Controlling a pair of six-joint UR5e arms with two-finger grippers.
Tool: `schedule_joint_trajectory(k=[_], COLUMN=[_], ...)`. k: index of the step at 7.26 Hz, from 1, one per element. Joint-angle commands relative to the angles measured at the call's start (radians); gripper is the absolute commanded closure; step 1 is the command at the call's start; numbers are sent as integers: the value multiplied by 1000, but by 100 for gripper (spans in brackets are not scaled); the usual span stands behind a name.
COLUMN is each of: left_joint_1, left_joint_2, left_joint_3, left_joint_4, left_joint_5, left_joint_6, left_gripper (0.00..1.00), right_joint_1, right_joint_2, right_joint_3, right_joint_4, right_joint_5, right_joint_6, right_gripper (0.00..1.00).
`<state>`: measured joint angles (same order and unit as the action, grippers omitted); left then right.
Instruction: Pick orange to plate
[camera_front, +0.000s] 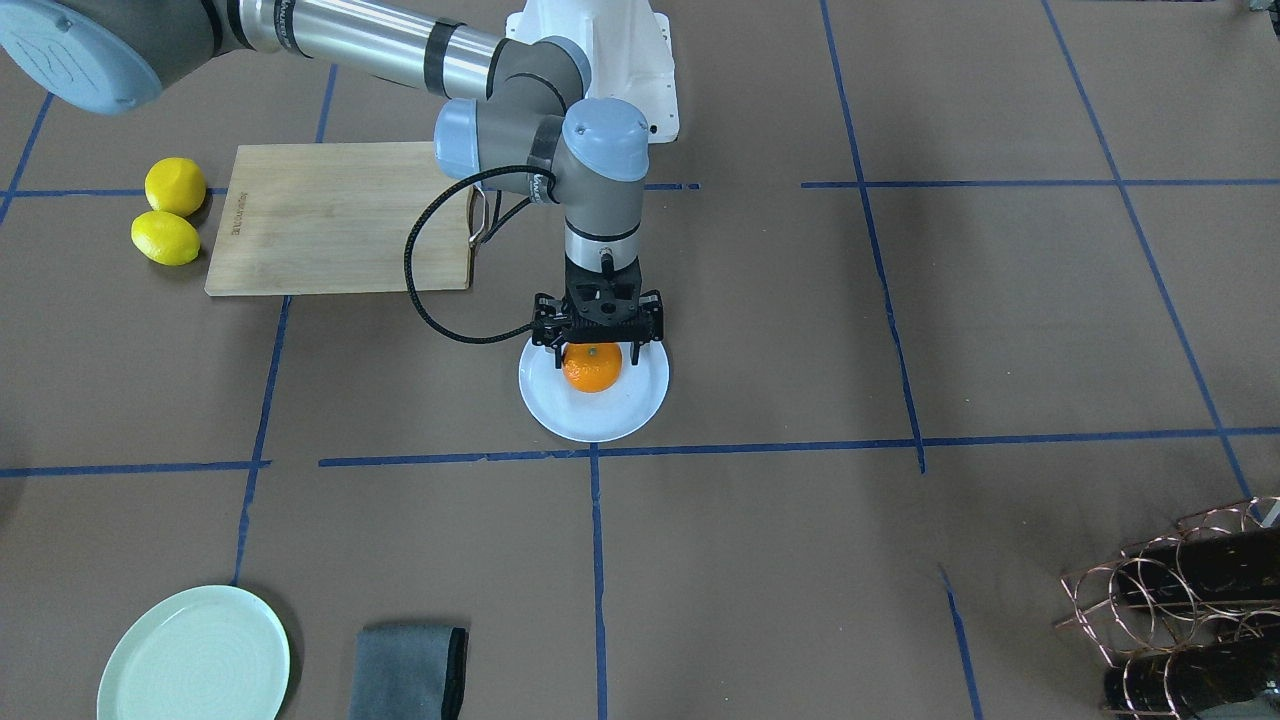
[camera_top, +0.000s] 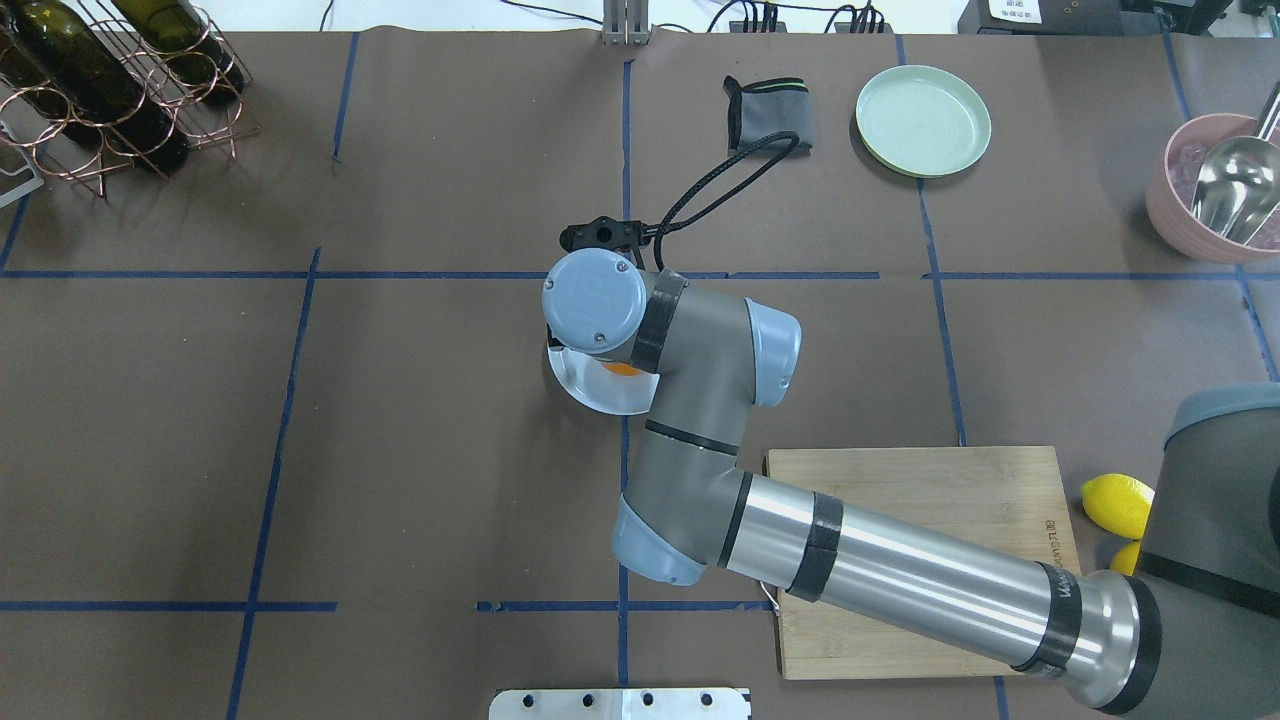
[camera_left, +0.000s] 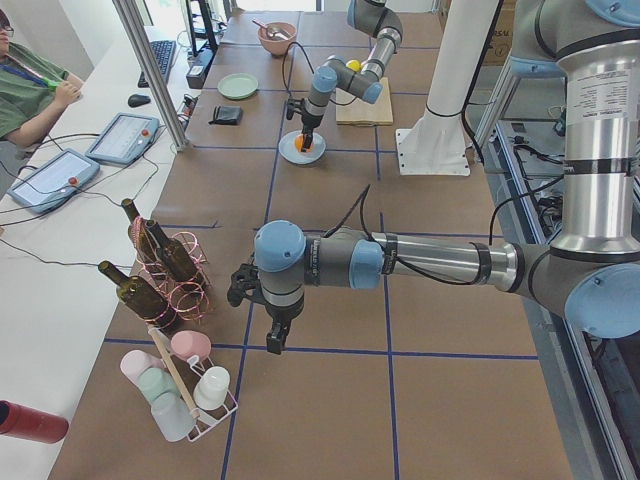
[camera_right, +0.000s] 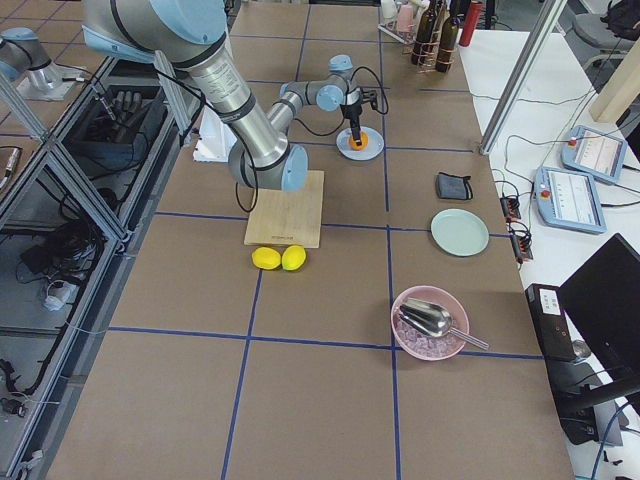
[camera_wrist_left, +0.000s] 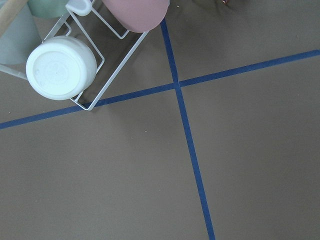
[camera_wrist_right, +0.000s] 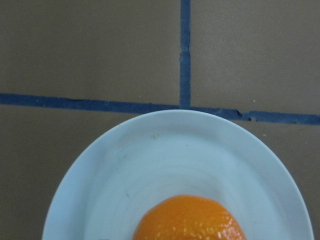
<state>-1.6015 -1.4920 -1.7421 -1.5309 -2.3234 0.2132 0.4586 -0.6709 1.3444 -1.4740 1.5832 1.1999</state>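
Right gripper (camera_front: 596, 350) is pointing down at a slight tilt over the plate (camera_front: 600, 425), with fingers (camera_front: 553, 345) spread either side of the orange (camera_front: 592, 368). Front view is showing a thin gap on both sides, so I'm reading it as parted and gripping nothing. Light pad contact is too small to rule out.

Orange is sitting on the plate, close to its centre. Right wrist view is agreeing: orange (camera_wrist_right: 189, 219) on the plate (camera_wrist_right: 100, 165) floor, no fingers in shot. In the overhead view the wrist is blocking most of it, with only slivers of orange and plate showing.

Left gripper (camera_left: 272, 330) is hovering over bare table near the cup rack (camera_left: 195, 390), well apart from the task. It is showing only in the side view, and its fingers are wide apart.

Placement is looking done, with only the retreat pending.

Risks from here:
- If the arm is lifting at any tilt or drifting sideways, a finger could be clipping the orange. It's round, so it could be rolling off onto the table.
- If a pad is sticking to the skin, the orange could be riding up and then dropping, bouncing out of the shallow plate.
- A finger catching the rim could be dragging or tipping the plate.
- The cable (camera_front: 407, 262) is looping low beside the plate and could be brushing it on a sideways move.
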Motion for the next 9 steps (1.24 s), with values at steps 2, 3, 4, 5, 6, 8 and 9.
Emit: schedule_joint_trajectory(k=[2, 3, 4, 5, 6, 8, 9], left_joint_1=[2, 2, 2, 0, 2, 0, 0], left_joint_2=[-1, 1, 5, -2, -7, -1, -2], left_joint_3=[9, 3, 12, 1, -2, -42, -42], left_joint_4=[3, 6, 5, 11, 44, 69, 68], left_joint_5=[-2, 1, 4, 6, -2, -2, -4], left_joint_6=[2, 2, 0, 0, -6, -5, -5], left_gripper=[0, 0, 0, 0, 0, 0, 0], right_joint_1=[228, 330, 453, 565, 683, 933, 1003], right_joint_2=[-51, -128, -213, -298, -378, -584, -707], right_joint_3=[173, 309, 384, 410, 412, 404, 413], right_joint_4=[-130, -261, -323, -328, -331, -338, -297], right_joint_5=[287, 367, 461, 516, 547, 657, 656], right_joint_6=[-169, -360, -569, -759, -1018, -1410, -1422], right_gripper=[0, 0, 0, 0, 0, 0, 0])
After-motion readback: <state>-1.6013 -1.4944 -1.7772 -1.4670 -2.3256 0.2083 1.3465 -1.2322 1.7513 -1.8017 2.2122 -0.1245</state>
